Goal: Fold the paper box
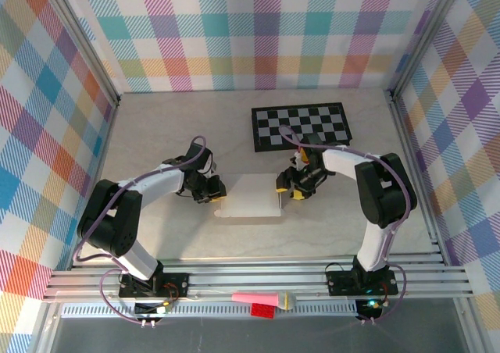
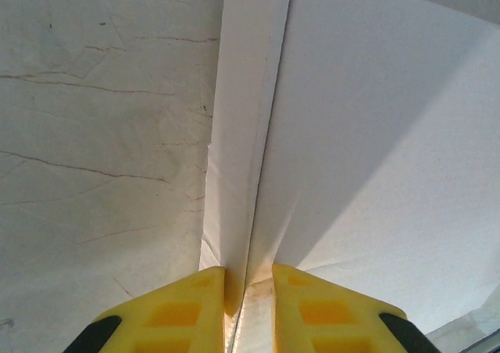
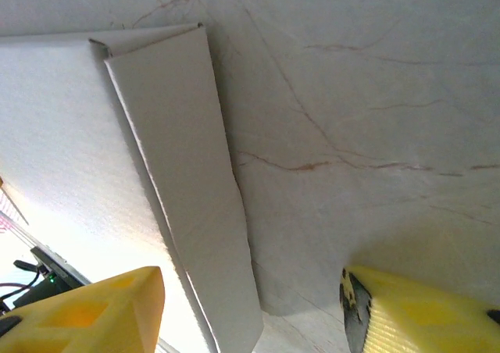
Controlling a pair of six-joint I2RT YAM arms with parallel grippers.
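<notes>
White paper box point(image 1: 250, 198) flat at centre of desk point(image 1: 156, 134), 7 o'clock of checkerboard mat point(image 1: 301, 126). At box's 9 o'clock edge, left tool point(image 1: 212, 194) pinched on raised side flap. At 3 o'clock edge, right tool point(image 1: 286, 187) spread wide, gripping nothing.

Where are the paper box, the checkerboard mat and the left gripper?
paper box point(image 1: 251, 197): top view, middle of its flat panel.
checkerboard mat point(image 1: 305, 123): top view, its centre.
left gripper point(image 2: 248, 287): left wrist view, between the yellow fingertips.

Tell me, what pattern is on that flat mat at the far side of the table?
Black-and-white checkerboard squares cover the mat; it shows best in the top external view.
</notes>
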